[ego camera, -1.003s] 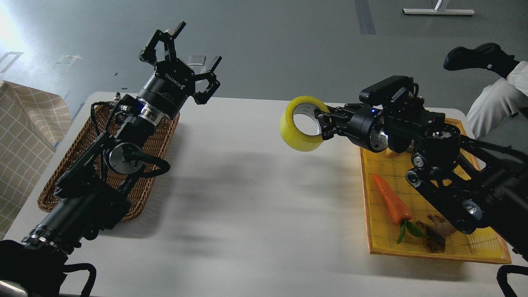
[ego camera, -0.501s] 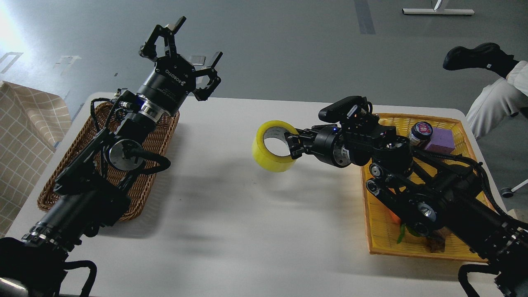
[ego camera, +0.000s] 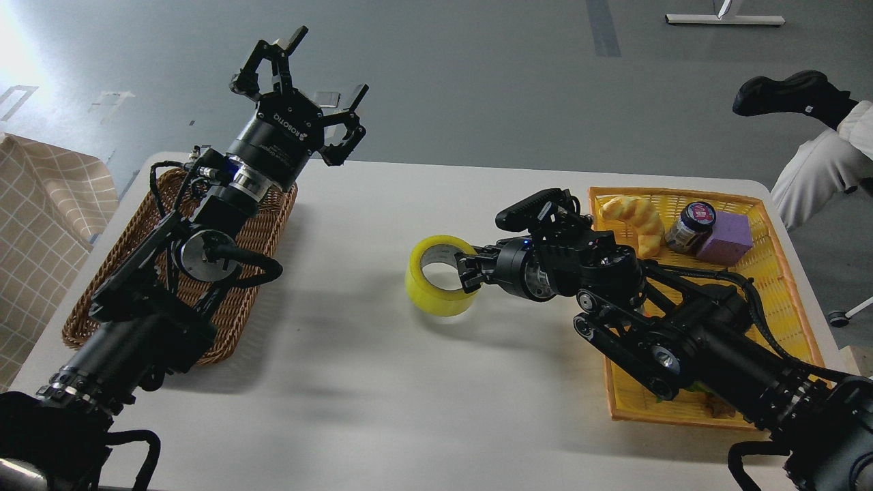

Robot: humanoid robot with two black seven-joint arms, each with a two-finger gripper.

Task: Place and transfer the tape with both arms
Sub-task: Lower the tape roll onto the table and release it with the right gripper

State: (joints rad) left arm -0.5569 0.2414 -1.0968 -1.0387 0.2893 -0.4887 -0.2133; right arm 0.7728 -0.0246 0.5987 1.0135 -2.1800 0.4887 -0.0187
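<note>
Fingers of the right gripper (ego camera: 469, 271) clamped the yellowish ring-shaped tape roll (ego camera: 437, 276) at its three o'clock side; the left gripper (ego camera: 300, 82) stood spread wide, empty.

The yellow tape (ego camera: 438, 276), a wide ring with a pale inner core, sits low over the middle of the white worktop (ego camera: 382, 382), its opening tilted upward.

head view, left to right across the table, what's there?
Wicker basket → left gripper, open above the basket's far end → tape → right gripper, shut on the tape → yellow tray holding bread, jar, purple block.
</note>
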